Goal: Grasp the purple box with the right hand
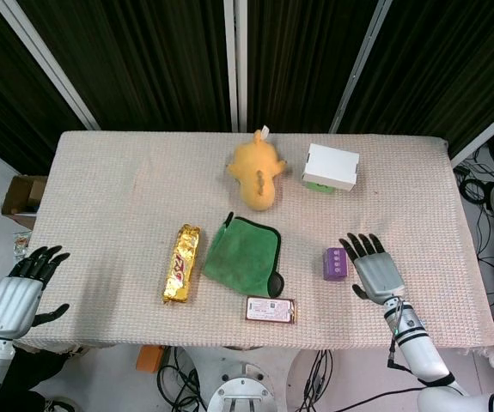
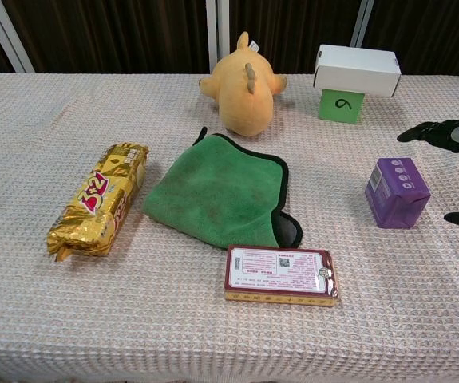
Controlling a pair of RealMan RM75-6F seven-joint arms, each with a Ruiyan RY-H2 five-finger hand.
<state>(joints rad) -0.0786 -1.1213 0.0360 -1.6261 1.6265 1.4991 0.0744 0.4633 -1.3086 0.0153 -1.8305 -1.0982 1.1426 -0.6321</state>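
i have the purple box [image 2: 397, 191] on the right part of the table [image 1: 109, 189], standing on the woven cloth, with a row of small pale dots on its top face; any print on its sides is too small for me to read. my right hand [image 1: 372, 266] sits just beside it on the outer side, palm down, fingers spread and straight, holding nothing; from the head view i think there is a thin gap between thumb and box, but i can't be sure. in the chest view only the dark fingertips [image 2: 421, 132] reach in from the right edge, near the box, not on it. my left hand [image 1: 25, 290] hangs at the near left corner of the table, fingers apart, empty.

the gold snack bar [image 2: 101, 198] carries red lettering that reads something like "32". the red-bordered flat pack [image 2: 281, 274] lies label up with fine print and a qr code, unreadable to me. the green cloth [image 2: 217, 190] lies between them, one corner just beside the pack. behind it lies the yellow plush toy [image 2: 245, 92]. the white box [image 2: 357, 69] rests on a green block [image 2: 341, 105] marked with a handwritten "6" or "9".
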